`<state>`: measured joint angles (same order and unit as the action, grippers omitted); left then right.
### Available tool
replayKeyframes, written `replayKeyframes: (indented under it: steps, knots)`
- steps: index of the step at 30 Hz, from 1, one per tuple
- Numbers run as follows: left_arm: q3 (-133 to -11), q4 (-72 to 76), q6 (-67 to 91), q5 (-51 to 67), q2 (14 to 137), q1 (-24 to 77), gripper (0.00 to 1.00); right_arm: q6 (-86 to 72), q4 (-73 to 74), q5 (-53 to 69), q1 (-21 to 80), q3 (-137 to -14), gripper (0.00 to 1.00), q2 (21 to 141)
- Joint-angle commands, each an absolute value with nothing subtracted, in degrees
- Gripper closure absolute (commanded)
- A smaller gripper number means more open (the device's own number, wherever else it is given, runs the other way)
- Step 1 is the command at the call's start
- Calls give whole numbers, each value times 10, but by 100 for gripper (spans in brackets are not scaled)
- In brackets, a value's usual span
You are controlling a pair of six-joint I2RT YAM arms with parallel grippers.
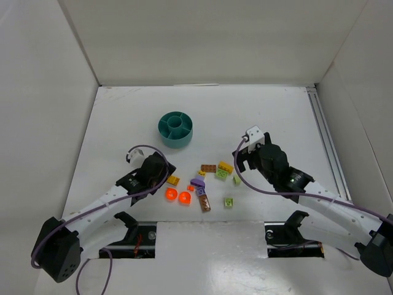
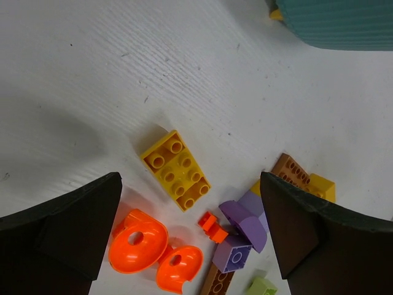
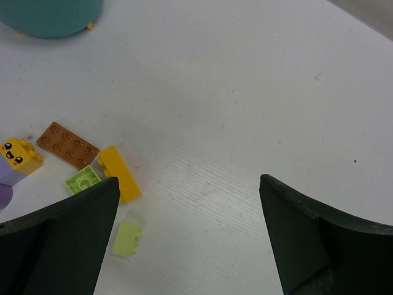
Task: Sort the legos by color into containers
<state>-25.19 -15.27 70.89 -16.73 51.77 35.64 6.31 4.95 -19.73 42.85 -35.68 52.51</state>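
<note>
The teal dish (image 1: 175,128) sits mid-table, well apart from the legos (image 1: 204,203); both wrist views catch only its cut-off edge. The bricks lie scattered between the two arms, so crowded around the purple piece (image 1: 198,182) that I can't separate them all. From above I count two orange round pieces (image 1: 171,195), two brown plates (image 1: 208,168) and three lime green bricks (image 1: 228,201). A yellow brick (image 2: 176,169) lies just ahead of the left gripper (image 2: 190,233), jaws spread wide, holding nothing. The right gripper (image 3: 190,239) gapes equally wide, nothing in it
</note>
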Motion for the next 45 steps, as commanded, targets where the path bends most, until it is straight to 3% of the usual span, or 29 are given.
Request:
replayKeyframes:
  steps: [1, 8, 11, 19, 25, 31, 38, 40, 45]
  knots:
    - [-258, -134, 746, -184, 533, 359, 8, 54, 38, -208, 433, -351, 0, 509]
    - [-272, -110, 763, -189, 595, 359, 27, 59, 38, -228, 433, -345, 0, 509]
    - [-279, -125, 769, -189, 617, 359, 29, 59, 38, -234, 433, -345, 2, 514]
    - [-279, -96, 774, -184, 673, 385, 44, 59, 43, -250, 433, -335, 3, 498]
    - [-307, -116, 774, -199, 709, 397, 64, 48, 48, -271, 433, -324, 3, 477]
    - [-330, -116, 757, -211, 734, 408, 65, 48, 48, -276, 433, -314, 3, 451]
    - [-375, -159, 749, -232, 787, 424, 58, 43, 54, -282, 433, -314, 3, 451]
    - [-388, -159, 749, -232, 798, 425, 61, 43, 54, -287, 433, -314, 3, 451]
    - [-418, -198, 744, -256, 806, 446, 81, 43, 59, -287, 433, -314, 3, 451]
